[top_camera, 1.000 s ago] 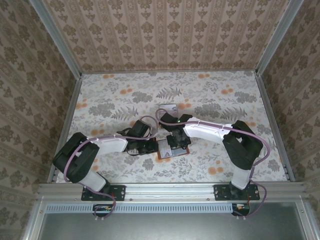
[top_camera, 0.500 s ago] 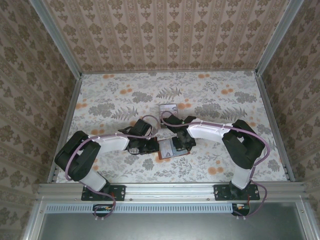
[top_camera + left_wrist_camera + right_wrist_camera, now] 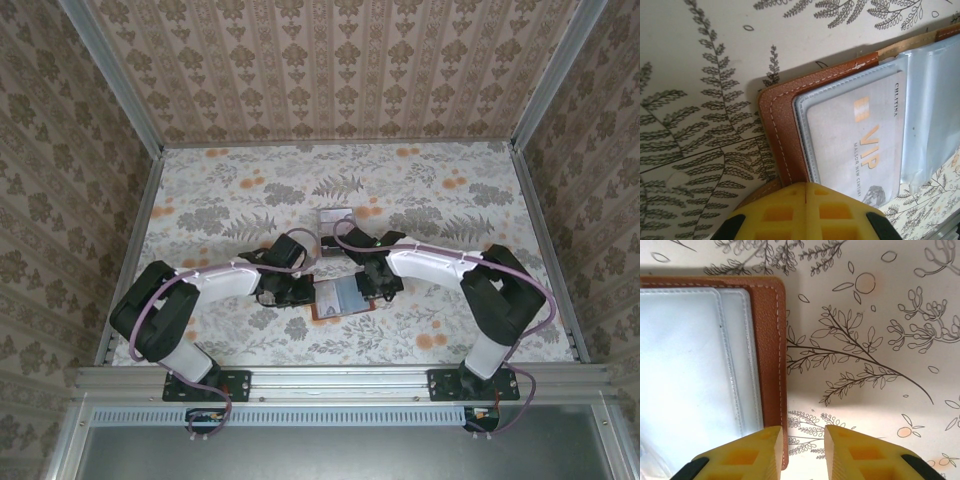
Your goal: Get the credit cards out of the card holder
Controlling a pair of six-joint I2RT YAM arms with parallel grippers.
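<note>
The card holder (image 3: 343,311) lies open on the flowered cloth between my two grippers. In the left wrist view its brown leather edge (image 3: 782,120) frames a clear pocket with a grey credit card (image 3: 860,145) marked VIP inside. My left gripper (image 3: 806,189) is shut, its yellow fingertips resting over the holder's near edge and the card's corner. It shows at the holder's left end (image 3: 298,291). My right gripper (image 3: 803,440) is open at the holder's right end (image 3: 378,285). Its left finger (image 3: 747,452) overlaps the stitched leather border (image 3: 769,365), with only cloth in the gap.
A small clear tray (image 3: 335,217) sits on the cloth just behind the holder. The table (image 3: 450,330) is walled on the left, right and back by patterned panels. An aluminium rail (image 3: 340,378) runs along the near edge.
My right gripper has opened and slid right, off the middle of the holder to its right edge. The left gripper has stayed shut and shifted slightly right along the holder's left end.
</note>
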